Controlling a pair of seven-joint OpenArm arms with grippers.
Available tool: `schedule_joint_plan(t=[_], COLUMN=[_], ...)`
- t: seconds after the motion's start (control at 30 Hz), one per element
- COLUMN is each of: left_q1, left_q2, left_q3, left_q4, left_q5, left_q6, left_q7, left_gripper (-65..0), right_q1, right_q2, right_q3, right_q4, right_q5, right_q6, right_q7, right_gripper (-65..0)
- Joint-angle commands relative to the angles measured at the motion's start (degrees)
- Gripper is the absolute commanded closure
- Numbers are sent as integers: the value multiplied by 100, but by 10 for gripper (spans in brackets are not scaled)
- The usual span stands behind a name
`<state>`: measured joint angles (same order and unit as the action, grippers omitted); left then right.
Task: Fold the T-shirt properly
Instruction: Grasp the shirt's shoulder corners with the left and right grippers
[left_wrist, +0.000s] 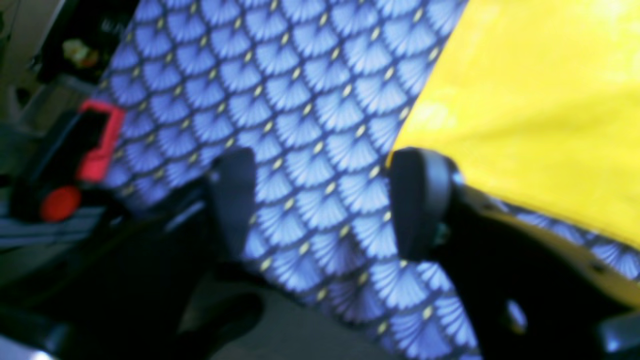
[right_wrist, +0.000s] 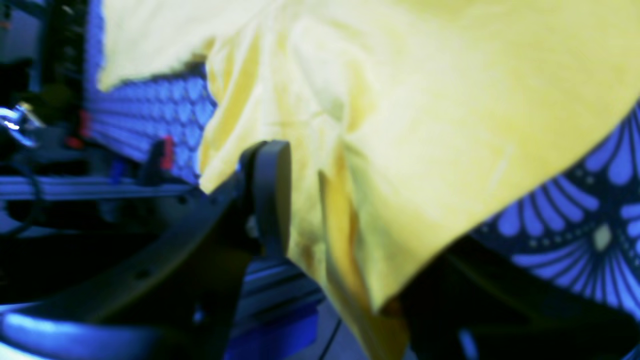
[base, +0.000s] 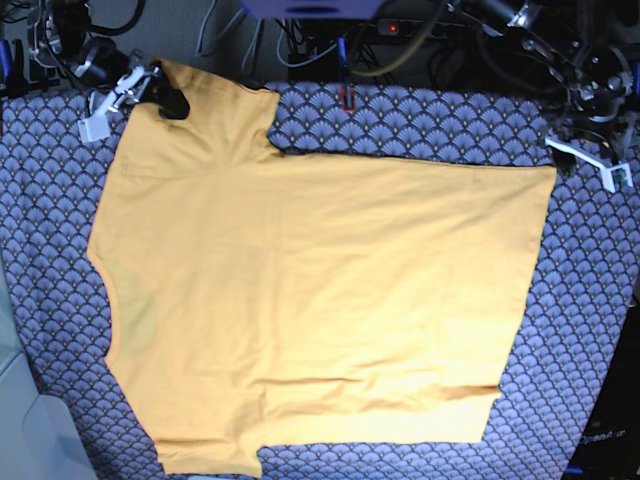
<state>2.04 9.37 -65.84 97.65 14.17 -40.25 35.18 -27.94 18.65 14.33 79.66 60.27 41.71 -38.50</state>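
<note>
The right gripper's (right_wrist: 320, 195) dark padded fingers (right_wrist: 270, 190) are part open around a bunched fold of a plain yellow-orange short-sleeved cotton T-shirt (right_wrist: 425, 125). One finger shows at the left of the fold in the right wrist view; the other is hidden under the cloth, which drapes over it and hangs down in soft creases. In the base view this gripper (base: 168, 100) sits at the far left corner, on the sleeve nearest that corner.

The left gripper's (left_wrist: 322, 200) two dark rounded fingers (left_wrist: 420, 200) are spread wide apart with nothing between them, only patterned cloth showing through the gap. The finger nearer the shirt sits just at its yellow edge (left_wrist: 525, 110); whether it touches the fabric cannot be told from the blurred left wrist view. In the base view this gripper (base: 580, 150) hovers at the far right, just beside the shirt's far hem corner.

The T-shirt (base: 320, 300) lies spread nearly flat across the middle of the counter (base: 590, 330), which is covered in a blue-and-white fan-scale patterned cloth. Its sleeves and neck end lie toward the left of the base view and its straight hem toward the right. A low wrinkle runs along its near side.

Beyond the counter's far edge are dark cables (base: 400, 30) and equipment.
</note>
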Motion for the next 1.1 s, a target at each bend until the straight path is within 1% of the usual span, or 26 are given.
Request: schedule_joint_plan(t=[0.0, 0.1, 0.2, 0.27, 0.4, 0.47, 0.63, 0.8, 1.0, 1.03, 1.07], left_q1=[-42, -51, -86, -235, -393, -481, -683, -692, -560, -516, -508], left_q2=[-37, -37, -37, -37, -37, -37, -88, -37, -53, -62, -71], left_q3=[4, 4, 39, 22, 22, 31, 13, 31, 39, 39, 48], left_q4=[-20, -248, -609, -802, -1074, -1180, -1224, -1277, -1927, -2006, -2077], left_q5=[-235, -587, -675, -648, -675, -675, -675, -639, -648, -675, -648], left_q6=[25, 25, 25, 25, 25, 25, 25, 25, 25, 25, 25], left_q7=[-76, -76, -76, -85, -76, 65, 416, 434, 443, 443, 443], left_gripper=[-418, -399, -391, -392, -394, -394, -394, -392, -385, -366, -323], right_q1=[3, 30, 47, 47, 47, 47, 47, 47, 47, 47, 56], right_q2=[108, 205, 240, 240, 178, 99, 99, 99, 108, 108, 108], right_q3=[22, 22, 22, 22, 22, 22, 22, 22, 13, 13, 13], right_q4=[-128, -366, -489, -489, -454, -462, -454, -454, -454, -454, -454], right_q5=[-282, -282, -282, -300, -722, -827, -853, -853, -853, -853, -853], right_q6=[-171, -171, -171, -171, -171, -171, -171, -171, -171, -171, -171], right_q7=[-119, -102, -137, -137, -146, -146, -146, -146, -146, -146, -146], right_gripper=[-223, -223, -223, -223, -223, -223, -223, -223, -223, -223, -223])
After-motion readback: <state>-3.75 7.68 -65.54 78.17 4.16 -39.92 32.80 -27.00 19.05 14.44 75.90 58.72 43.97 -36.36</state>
